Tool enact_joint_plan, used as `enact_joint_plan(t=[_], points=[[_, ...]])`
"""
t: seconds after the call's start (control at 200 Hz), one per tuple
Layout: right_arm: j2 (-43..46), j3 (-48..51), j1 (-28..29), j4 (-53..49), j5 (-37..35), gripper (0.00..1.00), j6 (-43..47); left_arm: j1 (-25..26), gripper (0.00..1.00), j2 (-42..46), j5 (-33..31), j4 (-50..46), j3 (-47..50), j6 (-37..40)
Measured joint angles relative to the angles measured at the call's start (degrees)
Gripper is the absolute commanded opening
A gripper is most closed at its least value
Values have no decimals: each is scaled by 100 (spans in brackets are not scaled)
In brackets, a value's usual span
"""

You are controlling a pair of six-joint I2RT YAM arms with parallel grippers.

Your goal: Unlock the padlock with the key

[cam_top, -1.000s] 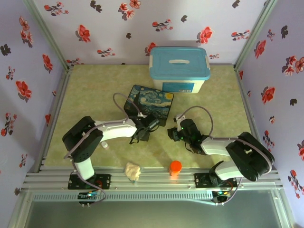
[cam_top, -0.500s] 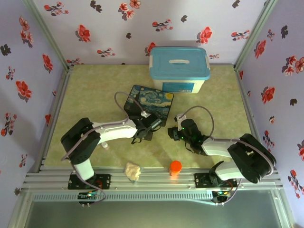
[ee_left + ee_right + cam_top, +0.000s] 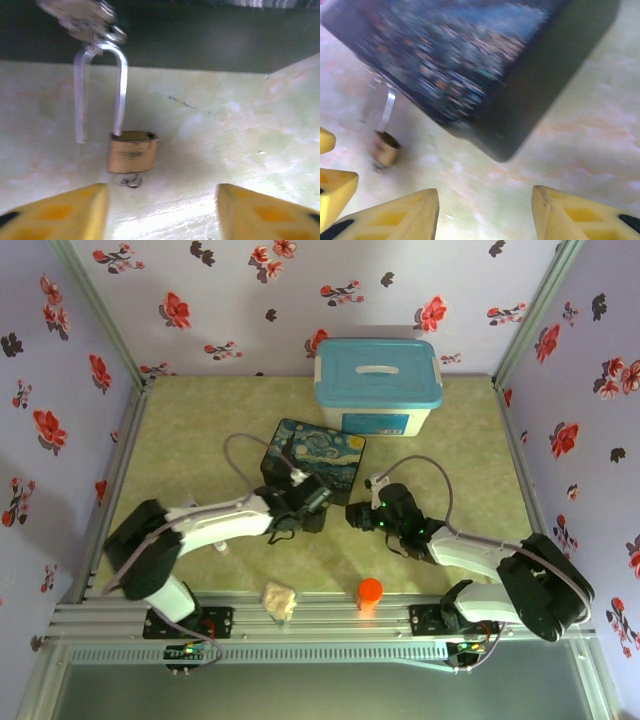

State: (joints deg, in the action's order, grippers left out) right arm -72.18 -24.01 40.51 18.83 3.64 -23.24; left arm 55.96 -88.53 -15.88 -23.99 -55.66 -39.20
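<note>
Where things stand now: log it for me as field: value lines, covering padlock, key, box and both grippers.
padlock: hooked to a metal fitting on the painted box
shackle: one leg out of the body, so open
key: small metal piece under the body, likely it; blurred
left gripper: open, empty, short of the padlock
right gripper: open, empty, facing the box corner

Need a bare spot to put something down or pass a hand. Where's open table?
Widest free patch: the far-left corner of the table, bordered by the left wall, back wall and starry box. Another lies between the blue-lidded bin and the right wall. Crowded: in front of the starry box, around the padlock, and near the orange cylinder.
</note>
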Motion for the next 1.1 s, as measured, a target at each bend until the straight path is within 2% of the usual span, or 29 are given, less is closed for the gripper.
enact_joint_plan(t=[0.065, 0.115, 0.255, 0.425, 0.595, 0.86, 1.025, 1.1], points=[[-20, -214, 177, -37, 107, 54, -184, -262, 94, 625, 72, 214, 260, 55], [-85, -369, 310, -39, 177, 53, -319, -501, 99, 1086, 133, 420, 435, 42], [-761, -907, 599, 9, 358, 52, -820, -1276, 100, 1915, 468, 920, 841, 90], [-1875, -1517, 780, -11, 426, 49, -1281, -1982, 100, 2059, 756, 1060, 949, 203], [-2627, -1961, 883, -52, 404, 49, -1475, -2074, 100, 2068, 907, 1204, 994, 262], [-3101, -2398, 1078, -155, 269, 46, -1475, -2094, 100, 2065, 1003, 1388, 1294, 275], [-3182, -2483, 1088, -149, 229, 36, -1473, -2111, 100, 2065, 1019, 1484, 1327, 275], [-3182, -2483, 1093, -149, 219, 35, -1471, -2122, 100, 2063, 1019, 1543, 1351, 275]])
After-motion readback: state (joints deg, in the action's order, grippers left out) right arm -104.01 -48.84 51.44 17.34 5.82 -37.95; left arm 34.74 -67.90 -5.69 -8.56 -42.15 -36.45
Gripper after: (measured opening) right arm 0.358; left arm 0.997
